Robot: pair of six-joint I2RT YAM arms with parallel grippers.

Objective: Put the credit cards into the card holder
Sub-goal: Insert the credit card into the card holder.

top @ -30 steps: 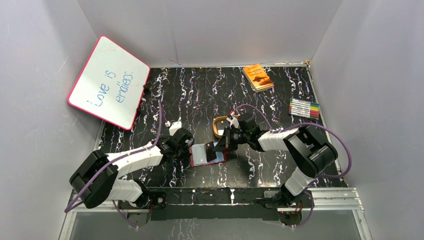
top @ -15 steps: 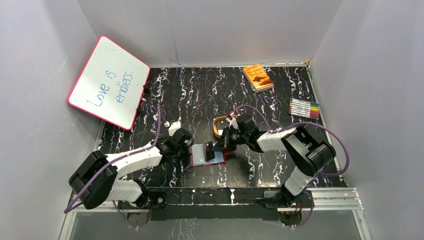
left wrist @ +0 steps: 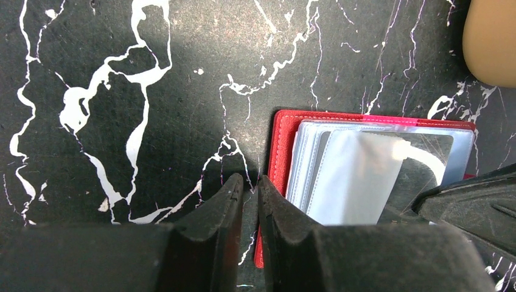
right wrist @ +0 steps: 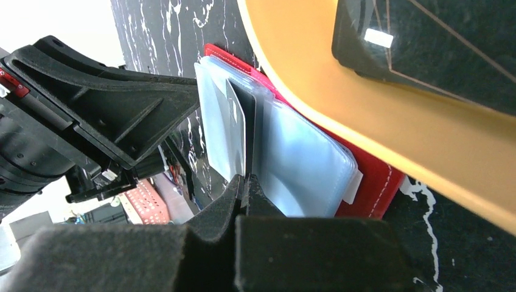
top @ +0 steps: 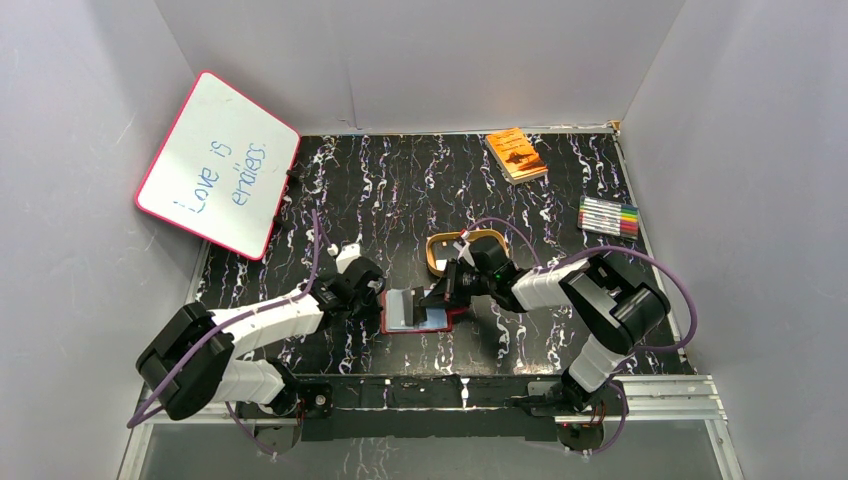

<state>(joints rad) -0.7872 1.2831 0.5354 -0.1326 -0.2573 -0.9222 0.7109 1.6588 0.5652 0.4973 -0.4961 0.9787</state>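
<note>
Right claw [top: 441, 296] had dropped toward lower left, uncovering the gold tray [top: 430, 252]. It was clamped on a dark card [right wrist: 238, 125], whose edge sat between the clear sleeves [right wrist: 292, 164] of the red card holder [top: 404, 312], which lay open at low centre. Left claw [left wrist: 250, 188] was nearly closed at the holder's left edge; grip unclear.

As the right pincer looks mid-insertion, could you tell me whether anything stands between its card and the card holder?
Nothing visible does: the dark card in the right pincer stands edge-on between clear sleeves of the card holder; the gold tray lies alongside.
</note>
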